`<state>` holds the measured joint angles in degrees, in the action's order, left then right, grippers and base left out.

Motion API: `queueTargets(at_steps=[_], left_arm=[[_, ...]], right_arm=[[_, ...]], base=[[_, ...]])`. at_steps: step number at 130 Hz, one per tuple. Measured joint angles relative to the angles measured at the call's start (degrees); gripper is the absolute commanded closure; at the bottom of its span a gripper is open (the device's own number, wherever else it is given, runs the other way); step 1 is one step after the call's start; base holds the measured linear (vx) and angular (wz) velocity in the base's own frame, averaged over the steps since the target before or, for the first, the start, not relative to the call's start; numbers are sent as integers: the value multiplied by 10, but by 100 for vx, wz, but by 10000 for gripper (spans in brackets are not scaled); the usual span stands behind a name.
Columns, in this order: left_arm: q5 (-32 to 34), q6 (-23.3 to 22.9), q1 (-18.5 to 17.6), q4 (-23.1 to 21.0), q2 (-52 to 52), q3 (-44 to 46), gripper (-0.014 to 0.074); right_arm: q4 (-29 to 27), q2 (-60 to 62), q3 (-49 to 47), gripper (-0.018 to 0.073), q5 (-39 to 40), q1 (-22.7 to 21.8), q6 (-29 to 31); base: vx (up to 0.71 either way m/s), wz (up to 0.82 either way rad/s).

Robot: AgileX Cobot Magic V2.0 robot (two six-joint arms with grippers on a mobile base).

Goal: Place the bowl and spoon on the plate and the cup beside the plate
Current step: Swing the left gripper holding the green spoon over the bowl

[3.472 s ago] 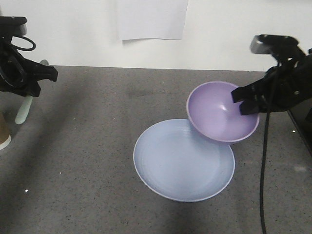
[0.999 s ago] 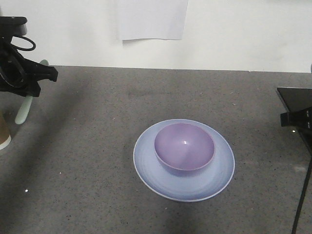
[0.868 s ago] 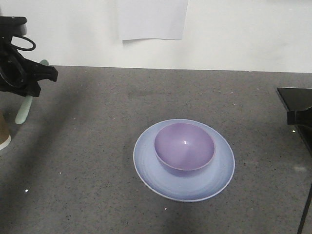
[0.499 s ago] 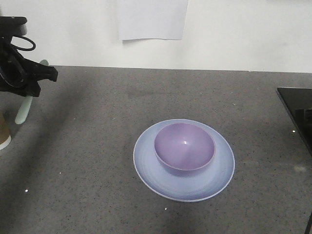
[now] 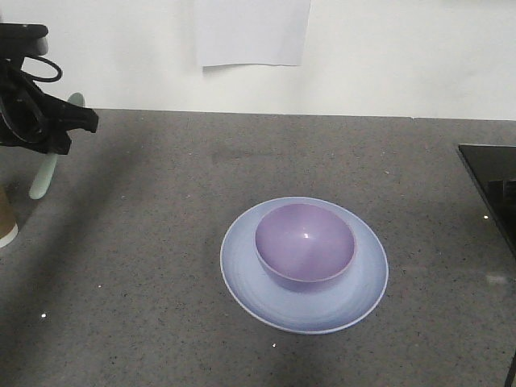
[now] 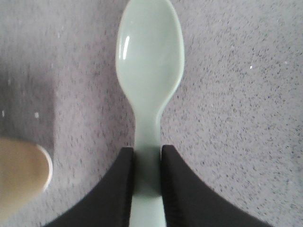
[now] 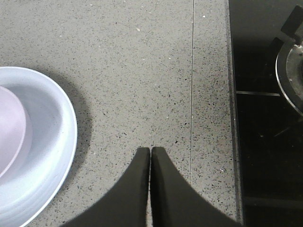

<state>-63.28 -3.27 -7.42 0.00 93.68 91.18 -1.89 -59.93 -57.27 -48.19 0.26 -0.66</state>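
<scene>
1. The left tool (image 6: 147,156) has the spoon (image 6: 150,71): both dark fingers (image 6: 124,189) are clenched on the pale green handle, 1 on each side.
2. The spoon's oval head sticks straight out ahead of that tool, hollow side facing the wrist camera.
3. The spoon is held up in the air, clear of the worktop (image 5: 145,242).
4. The cup (image 6: 21,177) sits close beside the left tool, at the left edge of its wrist view, blurred, with its brown wall and white base band showing.
5. From the front, the bowl (image 5: 306,242) stands upright in the middle of the plate (image 5: 258,282), well apart from the left tool and off to its right.
6. The right tool (image 7: 150,153) is clenched on nothing, its 2 fingers pressed together above bare worktop.
7. The plate lies to the left of the right tool, apart from it, with the bowl's edge just showing in that wrist view.
8. To the right of the right tool runs a black hob (image 7: 265,118) set into the worktop.
9. A white sheet of paper (image 5: 252,32) hangs on the wall, far beyond both tools.
</scene>
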Motion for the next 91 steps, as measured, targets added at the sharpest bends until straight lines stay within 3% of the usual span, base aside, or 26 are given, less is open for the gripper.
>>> queueTargets(at_steps=[23, 42, 68, 91], left_arm=[[5, 113, -25, -72, 9, 16, 603], [-32, 207, -91, -137, 34, 74, 603], [-78, 243, -196, -126, 94, 143, 603], [-78, 273, -259, -101, 138, 161, 603]], right_arm=[[0, 0, 0, 568, 0, 0, 0], [0, 0, 0, 568, -1, 0, 0], [0, 0, 0, 568, -1, 0, 0], [0, 0, 0, 568, -1, 0, 0]], base=[[0, 0], [0, 0], [0, 0], [0, 0]])
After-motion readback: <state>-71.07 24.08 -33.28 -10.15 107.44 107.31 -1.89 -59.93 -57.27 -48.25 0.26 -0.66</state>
